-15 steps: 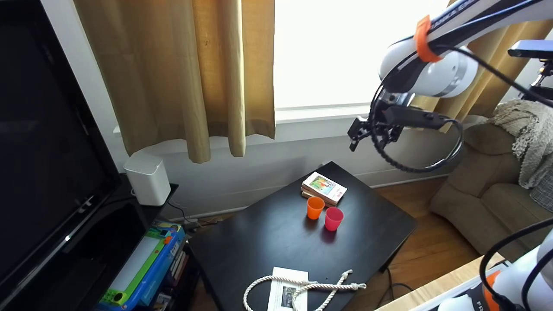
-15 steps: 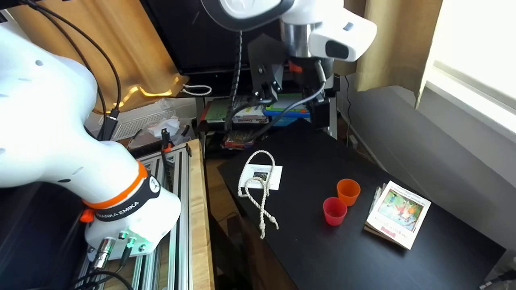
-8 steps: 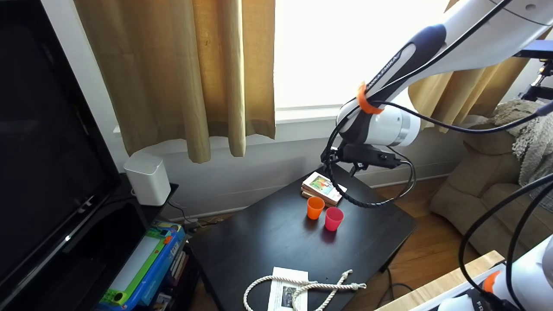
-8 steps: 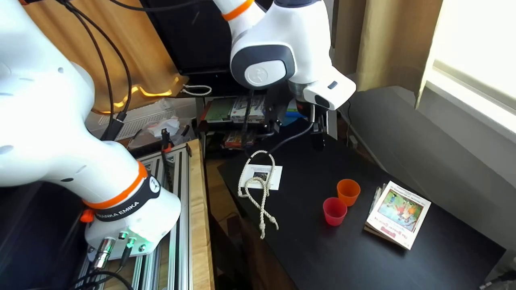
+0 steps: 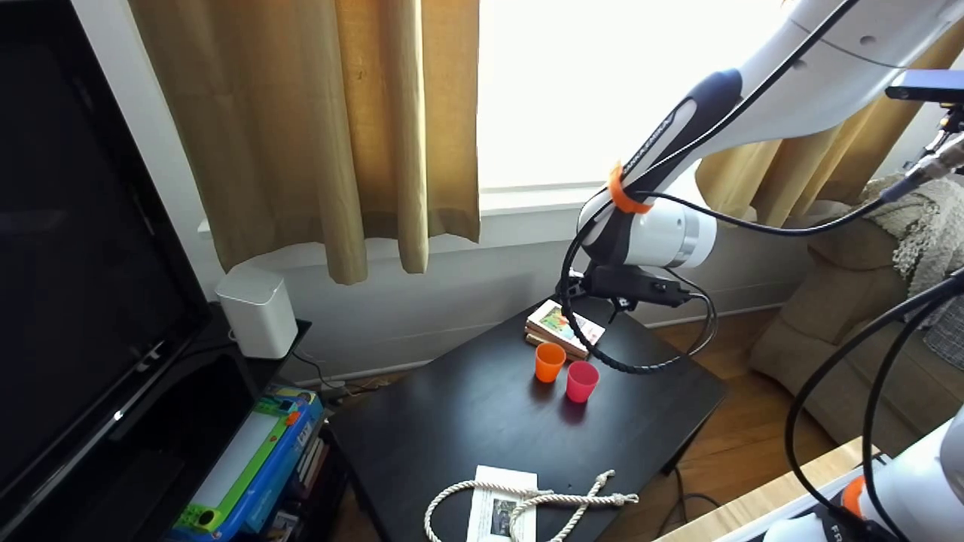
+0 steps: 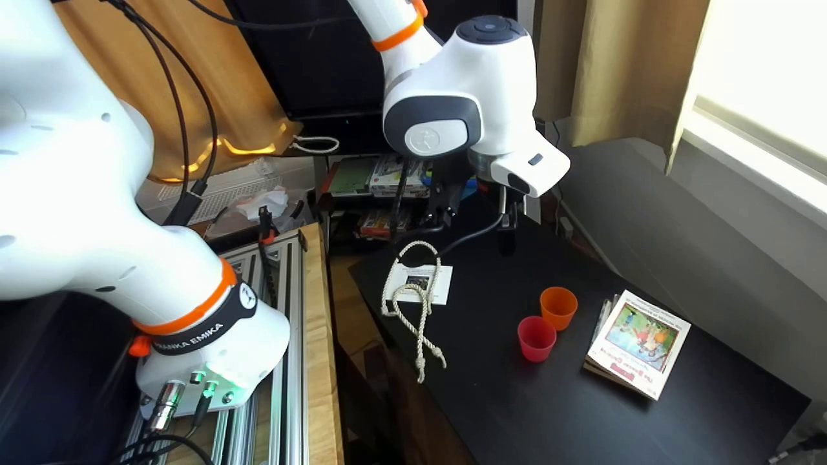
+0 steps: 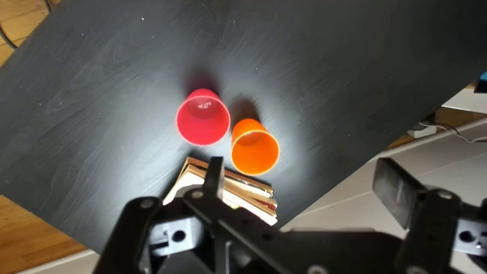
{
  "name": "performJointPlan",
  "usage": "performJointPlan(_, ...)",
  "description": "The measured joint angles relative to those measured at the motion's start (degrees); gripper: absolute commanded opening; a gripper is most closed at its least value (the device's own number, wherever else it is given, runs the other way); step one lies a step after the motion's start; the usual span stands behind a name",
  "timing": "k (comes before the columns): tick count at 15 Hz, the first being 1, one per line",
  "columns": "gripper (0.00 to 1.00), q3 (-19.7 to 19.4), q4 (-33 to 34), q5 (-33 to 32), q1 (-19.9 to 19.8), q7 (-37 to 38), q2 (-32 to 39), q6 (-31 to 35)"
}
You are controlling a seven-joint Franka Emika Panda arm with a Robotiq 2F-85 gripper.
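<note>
My gripper (image 7: 304,183) is open, with its fingers wide apart and nothing between them. It hangs above the black table (image 5: 444,421). In the wrist view the left finger overlaps a stack of books (image 7: 247,196), and the right finger shows against the pale wall. An upright orange cup (image 7: 255,152) is near the left fingertip, with an upright red cup (image 7: 202,121) beside it. The orange cup (image 6: 559,307), red cup (image 6: 536,339) and books (image 6: 639,345) also show in both exterior views. The fingers are partly hidden in the exterior views.
A white knotted rope (image 6: 420,323) lies over a white booklet (image 6: 441,284) on the table. A white wall (image 5: 422,324) and a window border the table. A TV stand (image 5: 294,331) with a white box speaker (image 5: 260,312) stands nearby. A couch (image 5: 851,339) is beyond.
The arm and gripper have come down toward the table, quickly at first and then only slightly. The cups, books and rope have not moved.
</note>
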Motion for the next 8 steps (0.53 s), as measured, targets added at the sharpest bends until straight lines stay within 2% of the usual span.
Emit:
performJointPlan(2, 1.00, 0.92, 1.88, -0.51, -0.55, -0.38, 4.48, -0.01)
performJointPlan(8, 1.00, -0.15, 9.35, -5.14, -0.45, -0.29, 19.15, 1.05)
